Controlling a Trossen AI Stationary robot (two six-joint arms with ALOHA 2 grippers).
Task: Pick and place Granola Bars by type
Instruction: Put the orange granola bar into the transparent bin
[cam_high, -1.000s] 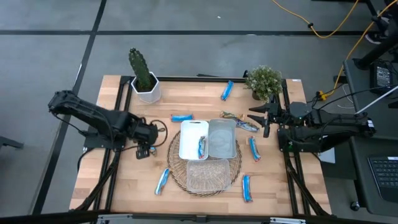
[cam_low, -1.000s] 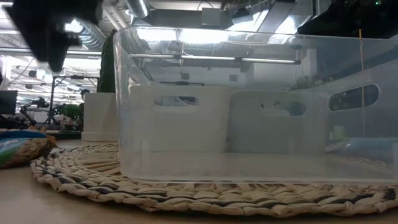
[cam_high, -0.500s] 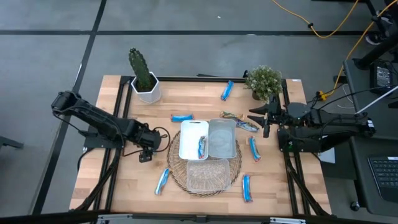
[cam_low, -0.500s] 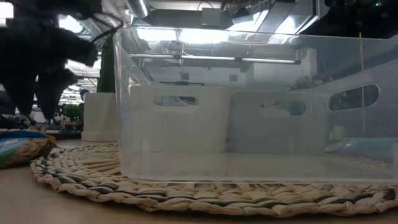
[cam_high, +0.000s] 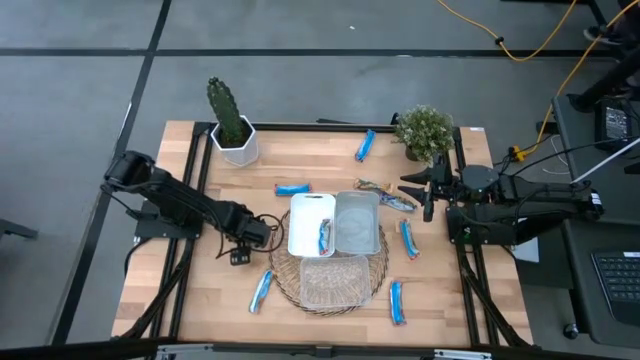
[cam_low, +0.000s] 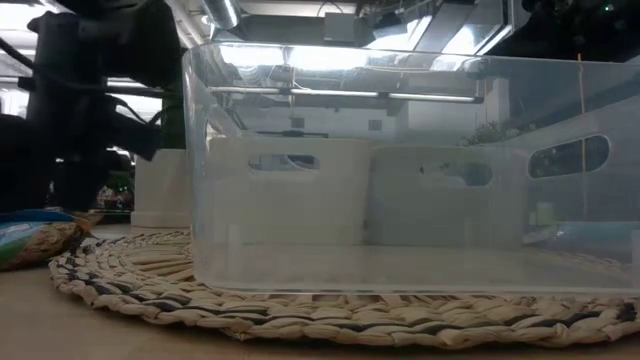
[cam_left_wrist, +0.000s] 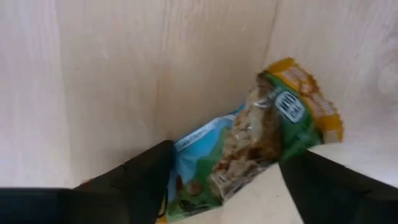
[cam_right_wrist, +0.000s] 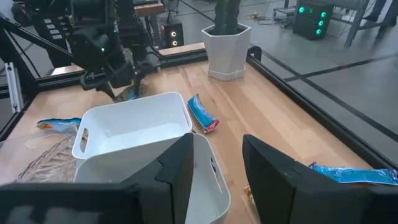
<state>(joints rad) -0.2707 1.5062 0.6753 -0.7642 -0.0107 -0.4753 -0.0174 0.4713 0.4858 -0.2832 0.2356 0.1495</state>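
A granola bar (cam_left_wrist: 249, 143) in a green, blue and yellow wrapper lies flat on the wooden table. My left gripper (cam_left_wrist: 239, 186) points down over it, open, with one finger on each side of the bar's nearer half. From above, the left gripper (cam_high: 240, 254) stands left of the white tray (cam_high: 300, 212) and hides that bar. More bars lie around: blue ones (cam_high: 292, 189), (cam_high: 365, 145), (cam_high: 261, 291), and one (cam_high: 325, 237) in the white tray. My right gripper (cam_high: 425, 195) hovers open at the table's right side, with nothing between its fingers.
A grey tray (cam_high: 357, 222) stands beside the white one. A clear tray (cam_high: 333, 282) sits on a woven mat (cam_high: 283, 262) nearer the front. A potted cactus (cam_high: 230, 120) and a leafy plant (cam_high: 425, 130) stand at the far edge. More bars (cam_high: 397, 302), (cam_high: 408, 240), (cam_high: 385, 197) lie at the right.
My left gripper has come down toward the table and moved a little toward the near edge and the trays, ending low over the bar on the wood. The right arm has kept still.
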